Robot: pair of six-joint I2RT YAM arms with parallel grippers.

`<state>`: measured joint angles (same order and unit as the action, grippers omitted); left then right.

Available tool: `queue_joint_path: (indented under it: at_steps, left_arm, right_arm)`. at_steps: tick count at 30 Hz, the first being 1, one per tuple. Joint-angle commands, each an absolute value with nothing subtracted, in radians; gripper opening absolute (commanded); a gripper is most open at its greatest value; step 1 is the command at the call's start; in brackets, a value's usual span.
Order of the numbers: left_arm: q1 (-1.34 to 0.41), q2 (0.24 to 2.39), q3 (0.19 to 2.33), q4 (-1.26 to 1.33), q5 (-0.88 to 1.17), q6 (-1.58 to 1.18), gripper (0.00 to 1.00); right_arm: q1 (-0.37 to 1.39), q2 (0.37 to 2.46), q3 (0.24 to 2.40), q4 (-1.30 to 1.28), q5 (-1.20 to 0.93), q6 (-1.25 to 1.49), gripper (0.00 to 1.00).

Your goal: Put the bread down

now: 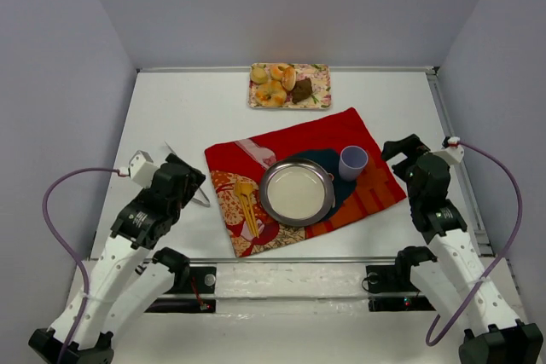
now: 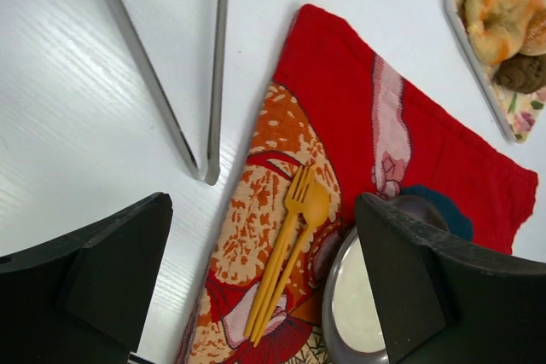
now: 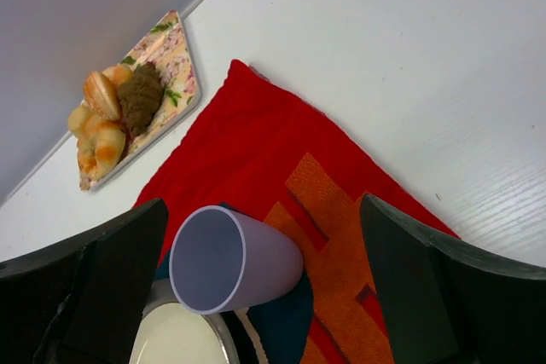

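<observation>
Several golden bread rolls (image 1: 273, 84) and a dark brown one (image 1: 301, 89) lie on a flowered tray (image 1: 321, 87) at the back of the table. A round metal plate (image 1: 297, 191) sits empty on a red patterned cloth (image 1: 316, 138). My left gripper (image 1: 183, 178) is open and empty, left of the cloth. My right gripper (image 1: 408, 155) is open and empty at the cloth's right edge. In the left wrist view the rolls (image 2: 495, 6) are at the top right, far from the gripper (image 2: 264, 279). In the right wrist view the rolls (image 3: 101, 138) lie far beyond the gripper (image 3: 264, 287).
A lilac cup (image 1: 353, 161) stands on the cloth beside the plate, close in front of my right gripper (image 3: 230, 257). A yellow fork and spoon (image 1: 247, 206) lie on the cloth left of the plate. Metal tongs (image 2: 183, 83) lie on the table by my left gripper.
</observation>
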<state>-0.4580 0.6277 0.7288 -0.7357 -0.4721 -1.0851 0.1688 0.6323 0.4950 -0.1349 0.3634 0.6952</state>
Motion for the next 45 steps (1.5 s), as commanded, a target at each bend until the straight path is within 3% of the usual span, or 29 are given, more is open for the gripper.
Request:
queue_joint_path:
  at_steps: [1, 18, 36, 45]
  left_arm:
    - [-0.460, 0.656, 0.742, -0.830, -0.572, -1.213, 0.99]
    - [-0.440, 0.977, 0.788, -0.723, -0.606, -1.203, 0.99]
    - [-0.193, 1.256, 0.670, -0.399, -0.416, -1.008, 0.99]
    - [-0.147, 1.345, 0.670, -0.368, -0.466, -1.019, 0.99]
  right_arm:
    - [0.166, 0.614, 0.531, -0.127, 0.373, 0.726, 1.00]
    - [0.166, 0.588, 0.523, -0.126, 0.321, 0.690, 1.00]
    - [0.166, 0.600, 0.520, -0.123, 0.324, 0.675, 1.00]
    - [0.166, 0.615, 0.520, -0.115, 0.334, 0.672, 1.00]
